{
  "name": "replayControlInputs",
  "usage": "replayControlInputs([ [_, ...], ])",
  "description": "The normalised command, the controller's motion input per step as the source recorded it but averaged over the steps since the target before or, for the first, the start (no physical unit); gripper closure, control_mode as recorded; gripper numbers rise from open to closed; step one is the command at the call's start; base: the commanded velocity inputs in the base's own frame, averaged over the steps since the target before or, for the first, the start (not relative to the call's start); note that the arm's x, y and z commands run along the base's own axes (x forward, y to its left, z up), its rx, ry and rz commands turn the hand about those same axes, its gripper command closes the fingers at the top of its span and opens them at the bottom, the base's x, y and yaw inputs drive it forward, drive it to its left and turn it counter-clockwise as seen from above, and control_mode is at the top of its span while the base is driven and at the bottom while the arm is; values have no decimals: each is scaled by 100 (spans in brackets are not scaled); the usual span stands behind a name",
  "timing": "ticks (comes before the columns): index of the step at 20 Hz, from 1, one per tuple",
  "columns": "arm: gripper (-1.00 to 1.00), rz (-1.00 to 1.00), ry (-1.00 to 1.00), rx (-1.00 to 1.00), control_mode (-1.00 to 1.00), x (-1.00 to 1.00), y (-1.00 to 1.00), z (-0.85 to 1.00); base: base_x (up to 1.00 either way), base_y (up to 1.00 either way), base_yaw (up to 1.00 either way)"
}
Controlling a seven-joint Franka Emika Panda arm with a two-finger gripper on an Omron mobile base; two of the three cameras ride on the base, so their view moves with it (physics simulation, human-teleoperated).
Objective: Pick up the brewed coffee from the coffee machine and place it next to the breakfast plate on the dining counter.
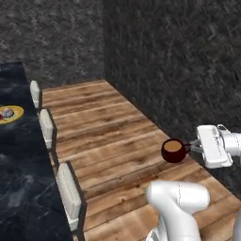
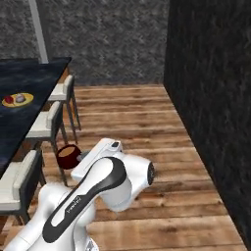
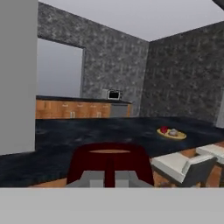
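The brewed coffee (image 1: 173, 150), a dark red mug of light brown liquid, hangs upright in the air over the wooden floor. My gripper (image 1: 192, 147) is shut on its handle side. From the other base camera the mug (image 2: 68, 155) sits just left of the hand, near a stool. Through the hand camera the mug (image 3: 109, 161) is close in front of the gripper (image 3: 109, 178). The yellow breakfast plate (image 1: 10, 113) lies far off on the black dining counter (image 1: 19, 169), also seen as plate (image 3: 172, 133) on counter (image 3: 78, 135). The coffee machine is out of view.
White-cushioned stools (image 1: 69, 190) (image 1: 47, 126) line the counter's edge between the mug and the countertop. A dark stone wall (image 1: 188, 70) rises on the right. Wooden kitchen cabinets (image 3: 78, 109) stand far behind the counter.
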Motion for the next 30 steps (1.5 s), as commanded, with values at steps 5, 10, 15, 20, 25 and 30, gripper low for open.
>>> replayControlInputs([
  [5, 100, 0, 0, 0, 100, 0, 0, 0, 100, -10, 69],
  [10, 100, 0, 0, 0, 100, 0, 0, 0, 100, -40, 62],
  [15, 100, 0, 0, 0, 100, 0, 0, 0, 99, -57, 57],
  [20, 100, 0, 0, 0, 100, 0, 0, 0, 100, -50, 59],
  [25, 100, 0, 0, 0, 100, 0, 0, 0, 97, -52, 59],
  [30, 100, 0, 0, 0, 100, 0, 0, 0, 81, -72, 56],
])
